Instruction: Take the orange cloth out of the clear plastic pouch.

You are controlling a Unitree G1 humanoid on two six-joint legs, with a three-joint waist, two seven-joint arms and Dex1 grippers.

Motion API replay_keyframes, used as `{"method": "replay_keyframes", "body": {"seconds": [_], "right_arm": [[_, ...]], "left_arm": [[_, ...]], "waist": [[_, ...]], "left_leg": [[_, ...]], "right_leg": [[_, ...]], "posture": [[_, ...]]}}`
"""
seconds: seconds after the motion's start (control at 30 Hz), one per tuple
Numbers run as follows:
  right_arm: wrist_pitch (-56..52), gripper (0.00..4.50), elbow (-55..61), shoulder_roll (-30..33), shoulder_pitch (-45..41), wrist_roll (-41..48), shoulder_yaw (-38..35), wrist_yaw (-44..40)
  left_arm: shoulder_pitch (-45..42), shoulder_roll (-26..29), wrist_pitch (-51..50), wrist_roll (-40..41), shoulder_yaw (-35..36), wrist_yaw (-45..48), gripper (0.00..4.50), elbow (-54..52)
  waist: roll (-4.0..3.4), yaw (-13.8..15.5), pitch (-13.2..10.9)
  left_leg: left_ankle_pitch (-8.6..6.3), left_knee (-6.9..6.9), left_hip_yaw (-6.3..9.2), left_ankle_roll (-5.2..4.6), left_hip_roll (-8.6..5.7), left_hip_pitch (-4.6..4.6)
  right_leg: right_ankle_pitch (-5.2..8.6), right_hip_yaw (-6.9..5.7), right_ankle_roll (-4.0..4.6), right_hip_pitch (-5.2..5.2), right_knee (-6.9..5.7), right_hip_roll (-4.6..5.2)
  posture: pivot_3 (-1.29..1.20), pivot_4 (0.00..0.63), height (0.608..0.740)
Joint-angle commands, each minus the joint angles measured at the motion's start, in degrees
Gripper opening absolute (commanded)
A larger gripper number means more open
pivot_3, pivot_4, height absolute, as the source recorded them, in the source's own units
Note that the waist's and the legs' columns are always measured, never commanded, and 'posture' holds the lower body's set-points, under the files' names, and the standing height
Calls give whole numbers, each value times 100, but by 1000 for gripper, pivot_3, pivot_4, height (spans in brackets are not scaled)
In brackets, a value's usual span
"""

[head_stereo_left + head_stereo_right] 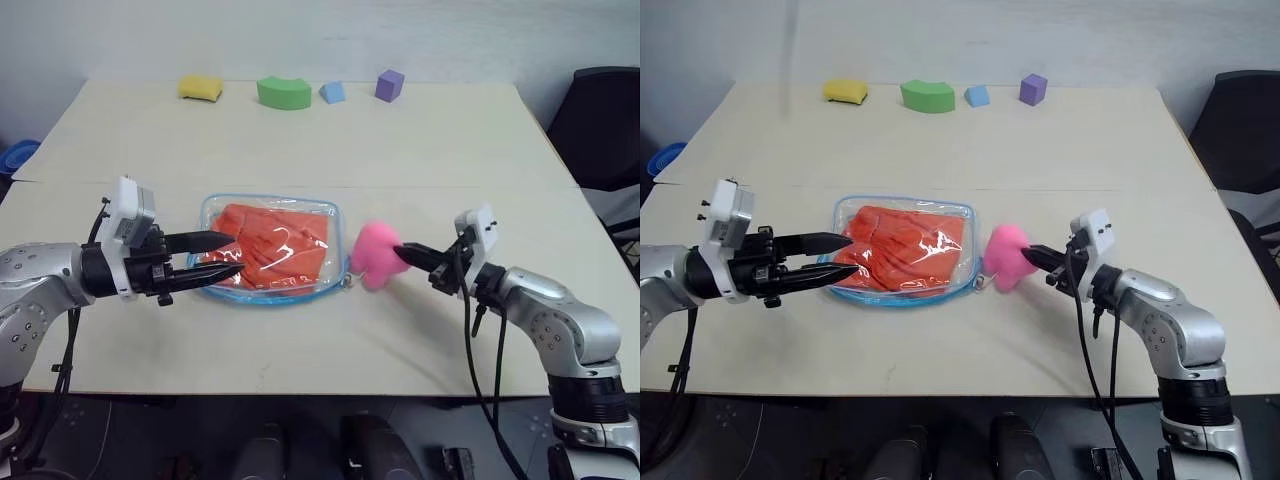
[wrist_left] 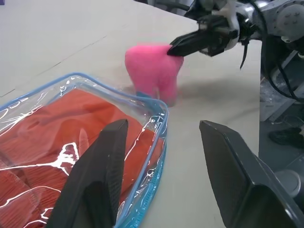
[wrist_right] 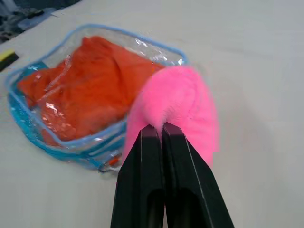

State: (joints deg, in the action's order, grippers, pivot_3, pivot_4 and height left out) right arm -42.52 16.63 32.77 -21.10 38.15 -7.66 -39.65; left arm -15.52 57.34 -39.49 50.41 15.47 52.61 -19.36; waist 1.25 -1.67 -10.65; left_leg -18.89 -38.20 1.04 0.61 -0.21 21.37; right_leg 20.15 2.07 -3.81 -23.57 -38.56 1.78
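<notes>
The pouch (image 1: pixel 270 250) is lying flat on the table (image 1: pixel 300 340), well back from the front edge and about midway across. The orange cloth (image 1: pixel 272 255) is sitting folded inside it, filling most of the clear plastic, with glare streaking the top sheet. A light blue trim is running round the pouch's rim. No writing, label or brand mark is showing on the pouch or the cloth.

Just beside the pouch's right end, a fluffy pink thing (image 1: pixel 375 255) is standing off the table surface, close against the blue trim. The right hand (image 1: pixel 408 254) is reaching level toward it from the right, and its two black fingers are pressed together on a tuft of the pink fluff, as the right wrist view shows plainly.

The left hand (image 1: pixel 222 256) is hanging over the pouch's left end, pointing level toward the right. Its fingers (image 2: pixel 102 180) are standing spread apart, one above the other, with nothing between them; whether the lower one is touching the plastic cannot be told.

Along the table's far edge, well apart from the pouch, four foam pieces are lying in a row: a yellow block (image 1: pixel 200 88), a green arch (image 1: pixel 284 93), a small blue block (image 1: pixel 333 93) and a purple cube (image 1: pixel 390 85). A black chair (image 1: pixel 600 120) is standing past the table's right side.
</notes>
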Motion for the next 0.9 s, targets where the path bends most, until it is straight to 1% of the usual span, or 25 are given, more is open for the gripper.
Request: {"method": "replay_keyframes", "body": {"seconds": [0.03, 0.17, 0.3, 0.4, 0.47, 0.53, 0.63, 0.8, 0.9], "right_arm": [[549, 7, 1004, 306, -5, -24, 169, -595], [1459, 7, 1486, 648, 52, -780, 1020, -1313], [2328, 7, 1363, 1057, -3, -1509, 1837, -2196], [3053, 7, 840, 1037, -79, -2440, 2577, -2346], [3519, 7, 437, 862, -115, -2999, 2979, -2251], [3825, 7, 129, 665, -145, -3358, 3203, -2134], [4060, 684, -64, 473, -165, -3606, 3258, -2007], [4158, 2377, 212, 600, 28, -3605, 3040, -2032], [4207, 3421, 360, 647, 109, -3648, 2928, -1989]], "left_arm": [[-104, -23, 90, -176, -26, 52, 2537, -148], [-229, -82, 121, -358, -240, 132, 2537, -97], [-479, -190, 148, -543, -540, 270, 2537, 59], [-696, -339, 261, -796, -841, 381, 2537, 213], [-802, -465, 316, -947, -1028, 411, 2537, 250], [-864, -559, 407, -1148, -1236, 475, 2537, 244], [-908, -618, 580, -1458, -1614, 717, 2537, 215], [-1208, -674, 872, -1978, -2351, 1300, 2537, 272], [-1361, -757, 1515, -2694, -2886, 1570, 2537, 574]], "waist": [[-1, 1, 0], [0, 3, 0], [0, 9, 0], [2, 10, 1], [3, 10, 1], [3, -3, 1], [3, -19, 2], [3, 12, 2], [3, 16, 2]], "left_leg": [[0, 0, 0, 0, 0, 0], [0, 1, 1, 0, 0, -1], [0, -2, 0, 0, -3, -1], [0, -3, 1, -1, -3, -3], [0, -6, 0, 0, -4, -2], [5, -6, -1, 9, -4, -4], [16, -5, -3, 30, -2, -7], [18, -7, -2, 33, -2, -8], [18, -7, -2, 33, -4, -7]], "right_leg": [[0, 0, 0, 0, 1, 0], [0, -1, 0, 2, 4, -1], [0, -1, 0, 3, 7, 1], [0, -2, 0, 7, 9, 0], [0, -1, 0, 6, 8, 0], [0, 0, 0, 6, 6, 0], [0, 3, 0, 5, 1, -5], [0, 2, 0, 8, 0, -3], [0, 3, 0, 9, 2, -2]], "posture": [[0, 150, 740], [0, 150, 740], [0, 150, 740], [0, 150, 740], [0, 150, 740], [0, 150, 740], [0, 150, 740], [0, 150, 740], [0, 150, 740]]}}
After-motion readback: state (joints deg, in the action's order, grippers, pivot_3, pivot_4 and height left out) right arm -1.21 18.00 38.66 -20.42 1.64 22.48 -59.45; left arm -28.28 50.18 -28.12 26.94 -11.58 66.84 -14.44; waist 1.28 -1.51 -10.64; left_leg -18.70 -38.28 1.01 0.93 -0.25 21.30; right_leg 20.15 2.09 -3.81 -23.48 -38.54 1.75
